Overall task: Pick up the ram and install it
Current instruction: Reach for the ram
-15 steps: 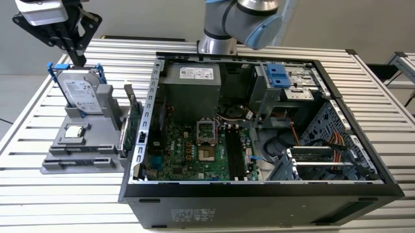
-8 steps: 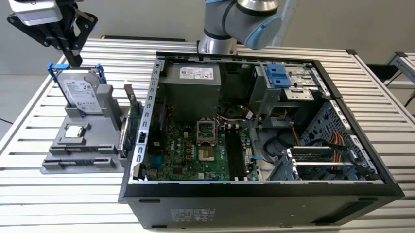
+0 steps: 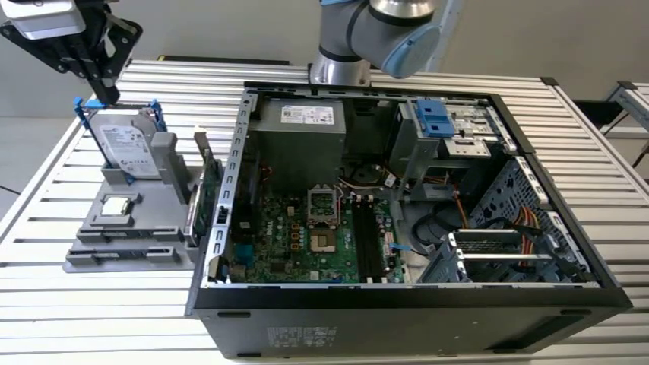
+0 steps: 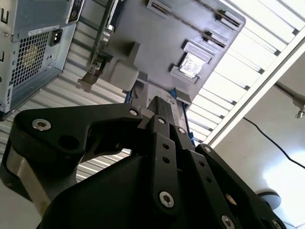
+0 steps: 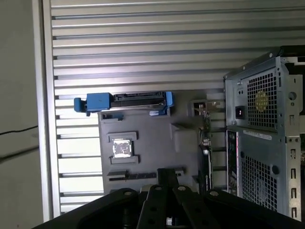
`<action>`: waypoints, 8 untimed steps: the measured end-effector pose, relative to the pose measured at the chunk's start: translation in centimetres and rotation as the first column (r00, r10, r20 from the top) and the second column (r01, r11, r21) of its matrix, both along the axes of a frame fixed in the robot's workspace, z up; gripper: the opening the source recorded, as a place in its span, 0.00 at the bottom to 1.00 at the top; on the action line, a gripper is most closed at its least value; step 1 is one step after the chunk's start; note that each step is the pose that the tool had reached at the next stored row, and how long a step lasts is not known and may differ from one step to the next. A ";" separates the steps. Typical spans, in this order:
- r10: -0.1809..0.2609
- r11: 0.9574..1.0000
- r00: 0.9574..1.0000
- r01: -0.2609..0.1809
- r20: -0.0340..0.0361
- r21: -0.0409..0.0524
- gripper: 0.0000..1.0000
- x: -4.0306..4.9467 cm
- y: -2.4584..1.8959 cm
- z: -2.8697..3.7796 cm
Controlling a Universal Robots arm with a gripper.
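While the open computer case (image 3: 406,331) sits on the slatted table (image 3: 91,308), the grey holder (image 3: 132,230) beside it carries the hard drive (image 3: 130,148); the gripper (image 3: 106,95) hangs just above that drive, its 2 fingers clenched on nothing, and the ram (image 5: 138,175) lies in a slot at the holder's end away from the drive

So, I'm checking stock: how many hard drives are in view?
1. The hard drive stands upright in the gray holder, at the exterior view's left of the case; the case's bays may hide others.
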State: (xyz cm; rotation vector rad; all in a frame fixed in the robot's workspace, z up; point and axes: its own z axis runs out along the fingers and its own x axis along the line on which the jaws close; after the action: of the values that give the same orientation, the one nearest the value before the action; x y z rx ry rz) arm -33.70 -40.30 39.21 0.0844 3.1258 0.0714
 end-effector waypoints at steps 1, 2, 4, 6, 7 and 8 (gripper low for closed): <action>0.004 1.000 1.000 -0.004 0.000 0.000 0.00 -0.15 0.00 0.00; 0.008 1.000 1.000 -0.008 0.000 0.000 0.00 -0.32 0.00 0.00; 0.022 1.000 1.000 -0.022 0.000 0.000 0.00 -0.61 0.00 0.00; 0.035 0.999 0.999 -0.035 0.000 0.000 0.00 -0.89 0.00 0.00; 0.042 0.999 0.999 -0.042 0.000 0.000 0.00 -1.05 0.00 0.00; 0.047 0.999 0.999 -0.047 0.000 0.000 0.00 -1.20 0.00 0.00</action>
State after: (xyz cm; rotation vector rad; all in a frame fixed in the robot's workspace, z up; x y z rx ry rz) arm -34.90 -40.31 39.21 0.0103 3.1280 0.0719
